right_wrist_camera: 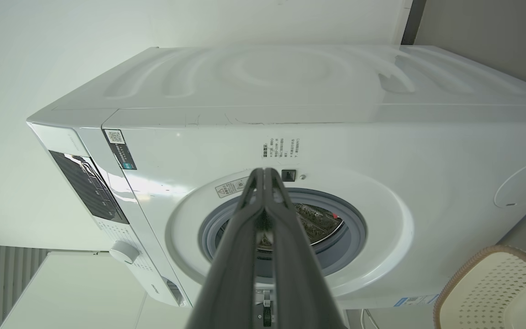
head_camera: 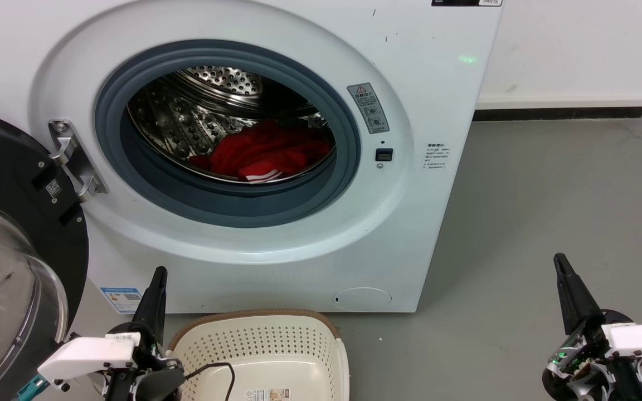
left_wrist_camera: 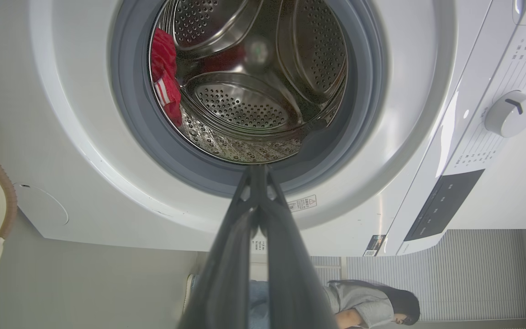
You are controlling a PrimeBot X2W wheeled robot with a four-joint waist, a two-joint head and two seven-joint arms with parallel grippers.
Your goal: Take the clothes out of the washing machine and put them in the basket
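Observation:
Red clothes [head_camera: 265,151] with white stripes lie heaped in the steel drum of the white washing machine [head_camera: 438,100], whose door [head_camera: 9,250] hangs open at the left. In the left wrist view the clothes [left_wrist_camera: 165,80] sit at the drum's left side. The cream basket [head_camera: 259,353] with its brown rim stands on the floor below the porthole; its inside looks bare apart from a label. My left gripper [head_camera: 159,273] is shut, low beside the basket's left edge. My right gripper [head_camera: 560,259] is shut, far right over the floor. Both hold nothing.
Grey floor [head_camera: 549,211] spreads to the right of the machine up to a white wall with a dark skirting [head_camera: 555,113]. A black cable [head_camera: 215,370] loops over the basket's near side. A person [left_wrist_camera: 363,304] shows low in the left wrist view.

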